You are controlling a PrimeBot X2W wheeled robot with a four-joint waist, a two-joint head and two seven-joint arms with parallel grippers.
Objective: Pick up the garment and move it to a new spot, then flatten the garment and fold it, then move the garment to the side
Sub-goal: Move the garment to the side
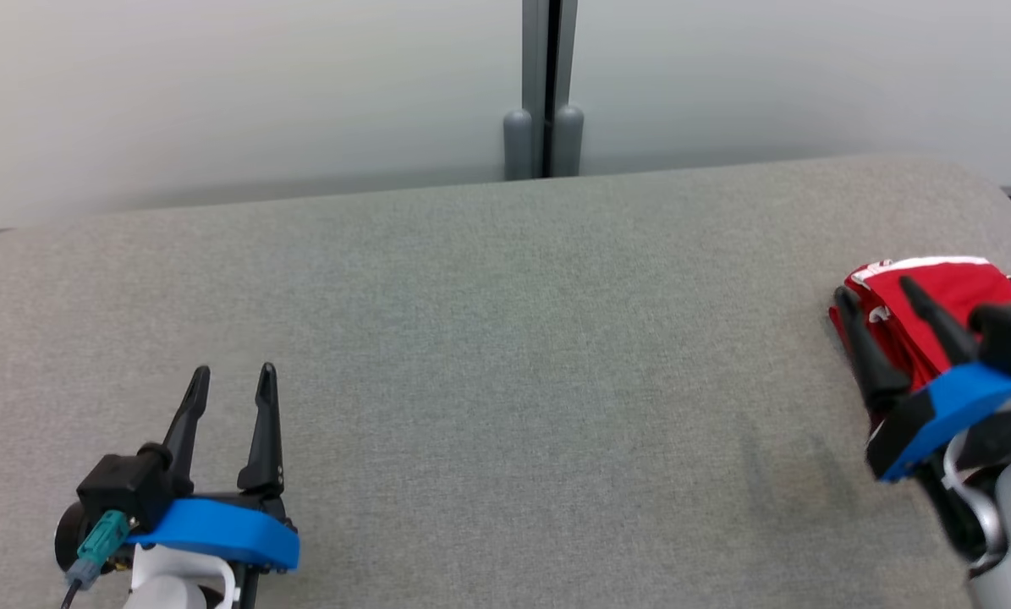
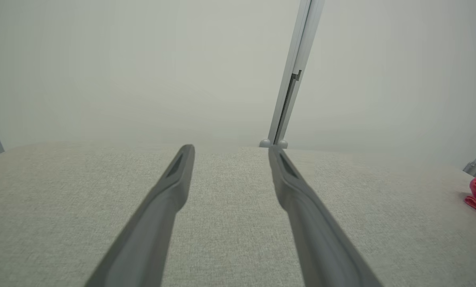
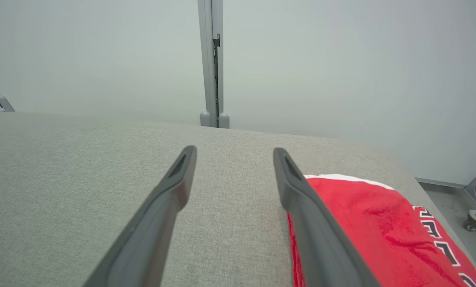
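Jersey (image 1: 936, 292), red with white trim and dark-and-white lettering, lies as a compact folded stack at the far right of the grey fabric-covered table (image 1: 505, 381), close to the rounded right-hand corner. We read that spot as the "side" the task asks for. The middle of the table is bare, and the garment sits well clear of it, which fits a piece that has been flattened, folded and set aside.

Our right gripper (image 1: 876, 292) hangs over the near left part of the stack with its claw spread wide and nothing between the jaws. In the right wrist view, one finger (image 3: 321, 239) crosses the jersey's left edge while the other lies over bare table. So the cloth sits beside and under the claw rather than inside it. Whether that finger touches the fabric we cannot tell. We judge the wide spread as the posture of a hand that no longer carries the load, and the stack rests on the table under its own weight.

Our left gripper (image 1: 235, 369) is moving above the table at the near left, well apart from the jersey, also wide open and empty. Its fingers point toward the grey post (image 1: 544, 85) against the pale wall. It has no part in this last step, so keeping it out of the way makes sense.

The main risk we see is snagging. A finger lifted carelessly could drag the top layer and undo the fold.
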